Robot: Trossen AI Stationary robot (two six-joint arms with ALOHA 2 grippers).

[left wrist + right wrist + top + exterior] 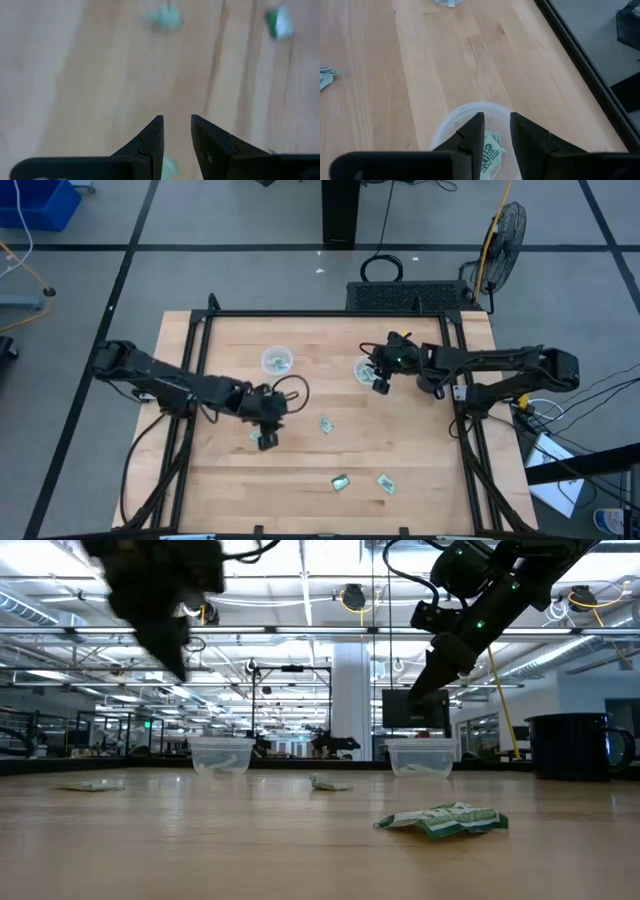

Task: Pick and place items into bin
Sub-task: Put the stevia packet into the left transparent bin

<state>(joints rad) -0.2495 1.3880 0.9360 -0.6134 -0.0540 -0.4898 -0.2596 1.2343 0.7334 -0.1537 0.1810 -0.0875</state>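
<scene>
Two clear plastic cups stand on the wooden table, the left cup [277, 361] and the right cup [362, 370], each with pale green packets in it. Four more packets lie loose on the table, one under my left gripper, one in the middle [326, 425] and two near the front [341, 482] [386, 484]. My right gripper [380, 385] hangs above the right cup [470, 112], its fingers a narrow gap apart. A packet [490, 152] lies in the cup below that gap. My left gripper [265, 438] is above the table's left middle, its fingers [176, 120] also a narrow gap apart. A pale green patch [169, 167] shows below them.
In the low view a crumpled packet [440, 820] lies nearest, with flat ones farther back [328, 783] [95, 785]. The cups [220, 755] [420, 757] stand toward the far side. A black frame [330, 313] borders the table. Bare wood lies along the near edge.
</scene>
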